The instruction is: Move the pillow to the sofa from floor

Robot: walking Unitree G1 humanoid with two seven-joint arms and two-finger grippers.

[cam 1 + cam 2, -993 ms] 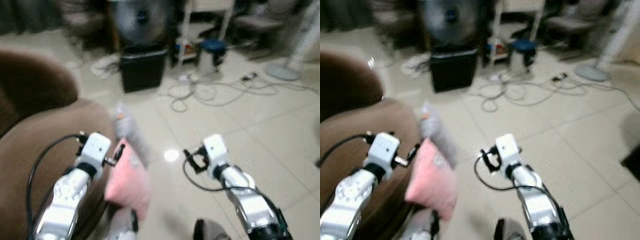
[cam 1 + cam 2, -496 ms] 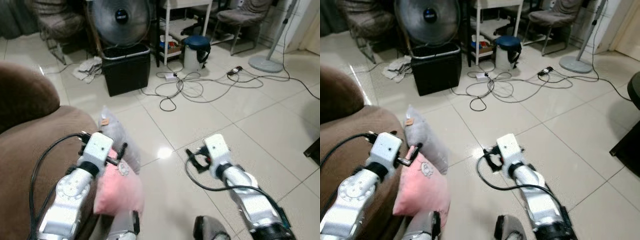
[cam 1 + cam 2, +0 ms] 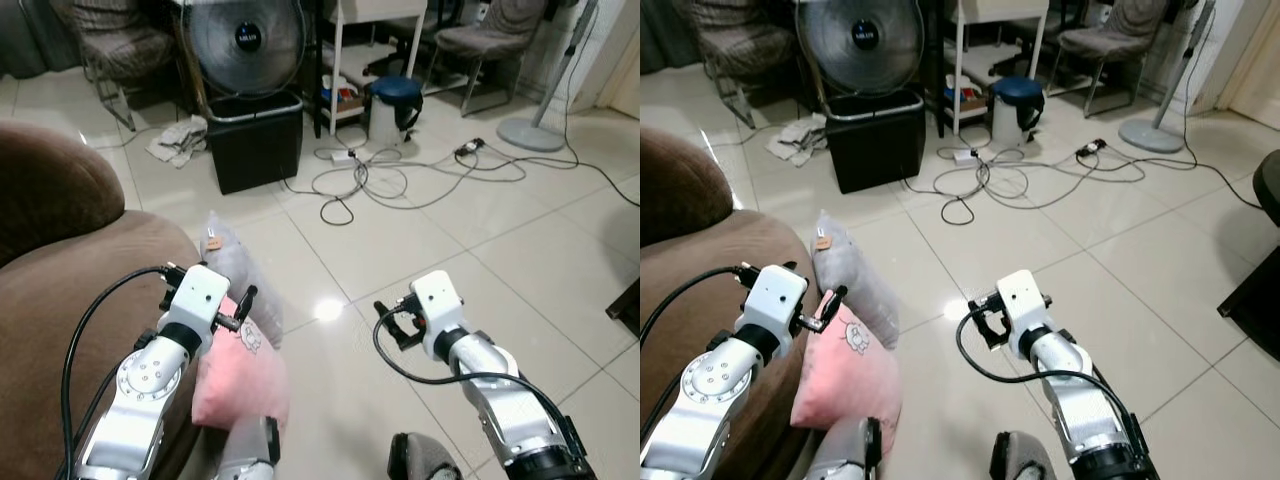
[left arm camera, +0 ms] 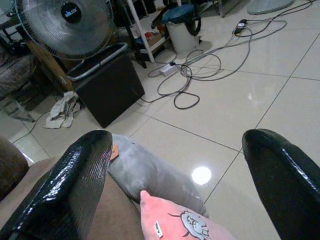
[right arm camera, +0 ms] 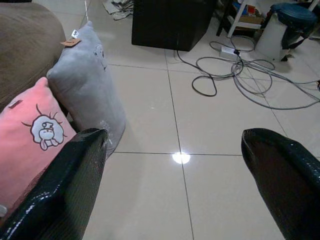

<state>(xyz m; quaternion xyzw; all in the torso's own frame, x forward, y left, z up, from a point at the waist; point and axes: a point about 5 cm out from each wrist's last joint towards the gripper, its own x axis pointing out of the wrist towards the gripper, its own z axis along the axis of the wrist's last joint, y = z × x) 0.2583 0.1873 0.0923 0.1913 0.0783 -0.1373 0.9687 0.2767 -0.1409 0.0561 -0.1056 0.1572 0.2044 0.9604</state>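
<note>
A pink pillow [image 3: 245, 378] with a cartoon print stands on the tiled floor, leaning against the side of the brown sofa [image 3: 60, 270]. A grey pillow [image 3: 238, 272] with a small tag leans beside it, a little farther away. My left gripper [image 3: 243, 303] hovers open just above the pink pillow's top edge, next to the sofa arm. In the left wrist view its fingers [image 4: 82, 185] are spread wide with nothing between them. My right gripper [image 3: 392, 322] is open over bare floor, to the right of both pillows [image 5: 85, 90].
A black bin [image 3: 253, 140] with a round fan [image 3: 247, 40] behind it stands ahead. Loose cables [image 3: 400, 180] and a power strip lie on the tiles. A blue-lidded pail [image 3: 393, 105], a white shelf, chairs and a fan base [image 3: 530, 132] line the back. Dark furniture [image 3: 630, 305] sits at the right edge.
The picture was blurred a second ago and is sharp now; the whole view has shifted slightly. Both grippers hold the same open pose beside the pillows.
</note>
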